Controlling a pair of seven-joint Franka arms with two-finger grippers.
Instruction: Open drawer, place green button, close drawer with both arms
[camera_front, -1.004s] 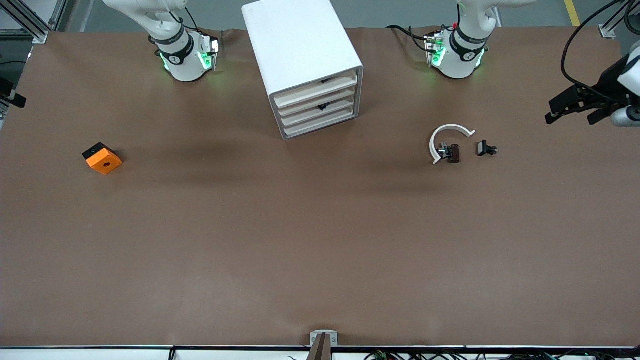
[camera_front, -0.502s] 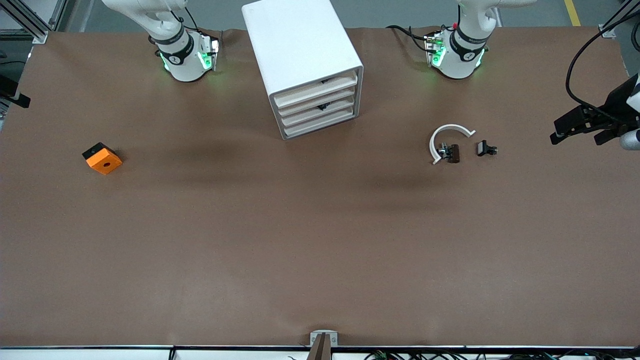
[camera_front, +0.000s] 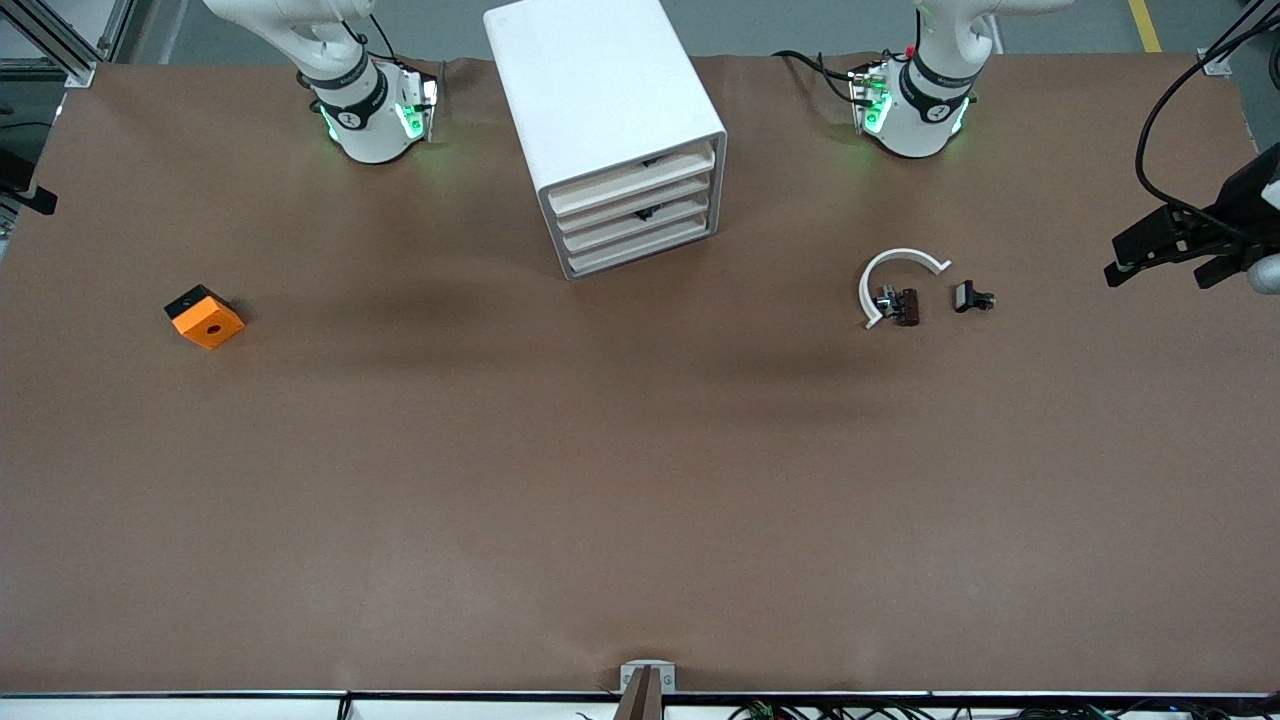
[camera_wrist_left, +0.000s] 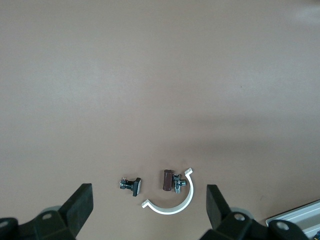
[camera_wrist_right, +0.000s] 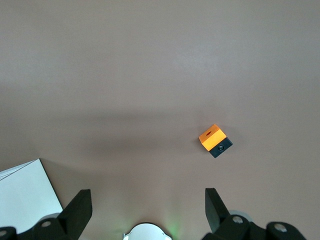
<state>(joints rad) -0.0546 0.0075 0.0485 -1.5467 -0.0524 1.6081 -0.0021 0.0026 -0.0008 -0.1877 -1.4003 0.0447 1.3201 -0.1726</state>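
White thin-walled plastic makes up the shallow tray-like drawer (camera_front: 625, 228), third down of four alike in the boxy white cabinet (camera_front: 600, 90). It sits pushed in, flush with its neighbours, facing the front camera between the two arm bases. It looks light and stiff and should slide easily. The cabinet may skate on the brown worktop (camera_front: 640, 480), so one arm bracing the box while the other hooks the drawer's front lip seems wise.

A dark speck shows at that drawer's upper edge; whether it is the green-capped button or a notch cannot be told. No green cap shows anywhere. Such a button would be tiny, hard and light, best pinched across its blocky body, not its round cap.

Toward the left arm's end lie a white curved arc with a black clip (camera_front: 895, 290) and, just beside it, a small black clip piece (camera_front: 972, 297). An orange cube with a black hole (camera_front: 205, 317) lies toward the right arm's end.

Left gripper (camera_wrist_left: 148, 196) hangs over the worktop's edge at its own end, fingers spread wide and empty. Right gripper (camera_wrist_right: 148, 197) hangs over the worktop at the right arm's end, fingers equally wide, holding nothing.
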